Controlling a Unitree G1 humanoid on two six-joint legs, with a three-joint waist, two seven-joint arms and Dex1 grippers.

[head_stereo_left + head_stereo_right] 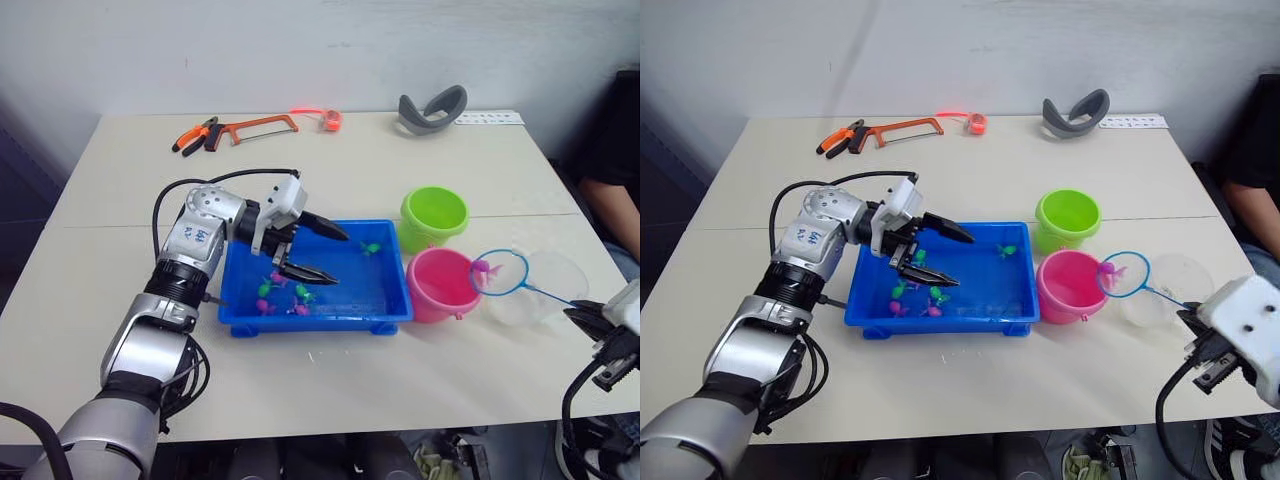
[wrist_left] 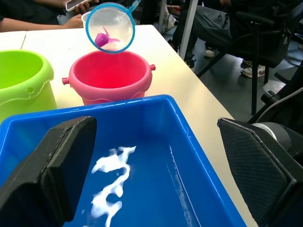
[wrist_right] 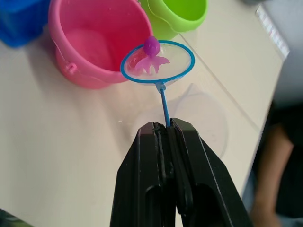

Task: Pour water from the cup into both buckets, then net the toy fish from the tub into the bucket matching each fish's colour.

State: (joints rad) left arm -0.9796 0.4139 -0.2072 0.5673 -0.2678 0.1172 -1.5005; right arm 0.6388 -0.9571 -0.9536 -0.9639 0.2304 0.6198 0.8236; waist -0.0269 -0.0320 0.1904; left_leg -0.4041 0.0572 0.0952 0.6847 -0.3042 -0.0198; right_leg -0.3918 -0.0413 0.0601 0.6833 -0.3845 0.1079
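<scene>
Right wrist view: the right gripper (image 3: 166, 126) is clamped on the net (image 3: 157, 62) handle, 1 pink fish (image 3: 151, 59) in the hoop beside the pink bucket (image 3: 85, 47). Left gripper (image 1: 325, 254) hangs spread apart over the tub (image 1: 390, 300), left of that bucket.

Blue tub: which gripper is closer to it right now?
Left. The left gripper hangs open right over the blue tub, above the fish. The right gripper is off past the pink bucket, shut on the net handle.

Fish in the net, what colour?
Pink/magenta fish in the net; clearest in the right wrist view.
</scene>
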